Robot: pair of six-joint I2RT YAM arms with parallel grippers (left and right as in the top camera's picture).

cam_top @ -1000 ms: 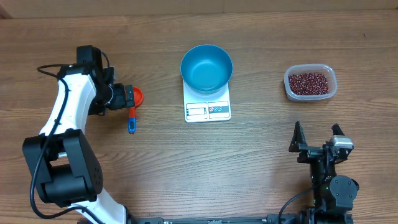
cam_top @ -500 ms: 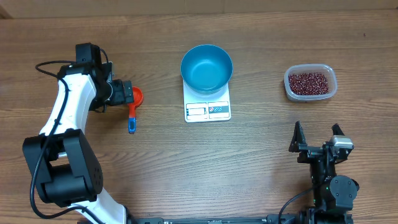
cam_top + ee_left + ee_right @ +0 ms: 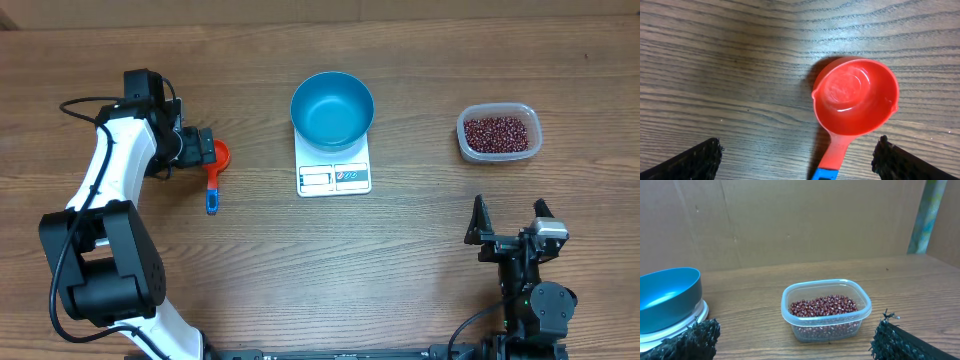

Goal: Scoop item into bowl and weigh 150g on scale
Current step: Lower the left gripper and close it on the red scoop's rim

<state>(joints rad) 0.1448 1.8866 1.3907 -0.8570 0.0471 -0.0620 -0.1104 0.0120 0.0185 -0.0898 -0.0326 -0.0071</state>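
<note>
The blue bowl point(image 3: 332, 108) sits empty on the white scale point(image 3: 334, 178) at the table's middle back; it also shows at the left edge of the right wrist view point(image 3: 667, 300). The item, dark red beans point(image 3: 494, 132) point(image 3: 824, 305), fills a clear plastic tub. A red scoop point(image 3: 214, 168) point(image 3: 856, 96) with a blue handle lies flat on the table left of the scale. My left gripper point(image 3: 205, 152) point(image 3: 797, 161) hovers open above the scoop, its fingers on either side of the handle's neck, not touching it. My right gripper point(image 3: 510, 224) point(image 3: 795, 341) stands open near the front right, facing the tub.
The clear tub point(image 3: 499, 133) point(image 3: 826, 309) stands at the back right, beyond my right gripper. A brown cardboard wall point(image 3: 790, 220) closes off the far side of the wooden table point(image 3: 330, 270).
My left gripper has edged slightly toward the back of the table over the scoop's cup. The right arm, the bowl and the tub have not moved.
</note>
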